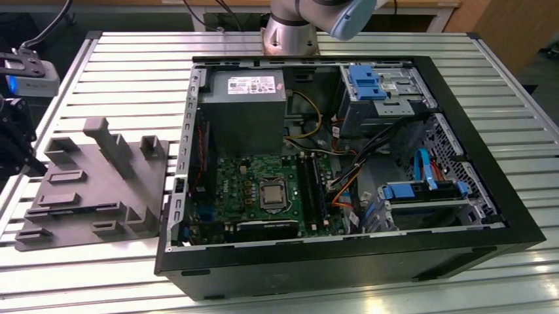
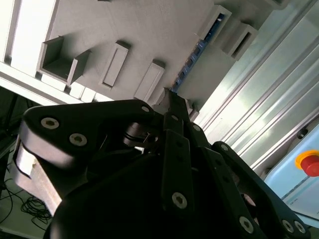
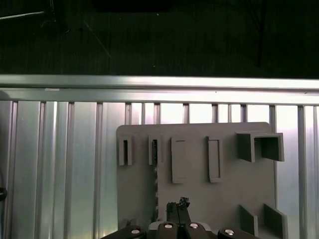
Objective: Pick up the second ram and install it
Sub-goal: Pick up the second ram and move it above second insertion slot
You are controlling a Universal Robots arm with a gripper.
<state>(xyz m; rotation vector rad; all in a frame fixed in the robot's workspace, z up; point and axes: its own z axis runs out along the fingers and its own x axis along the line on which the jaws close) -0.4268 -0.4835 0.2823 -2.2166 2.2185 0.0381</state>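
The second ram (image 3: 155, 174) stands on edge in a slot of the grey holder tray (image 3: 199, 199); it is a thin dark strip with small chips. In the second wrist view the ram (image 2: 199, 47) runs edge-on across the tray (image 2: 149, 30). My gripper (image 3: 178, 206) hovers over the tray, just beside the stick and not touching it. Its tips (image 2: 174, 99) sit together, shut, with nothing seen between them. In the exterior view the tray (image 1: 88, 190) lies at the left of the open computer case (image 1: 349, 261).
Inside the case lie the green motherboard (image 1: 262, 190) with long black slots (image 1: 312, 190), a grey power supply (image 1: 245, 104), loose cables and blue drive brackets (image 1: 419, 191). The ribbed metal table (image 1: 131, 65) surrounds it. A red button (image 2: 310, 163) shows past the table edge.
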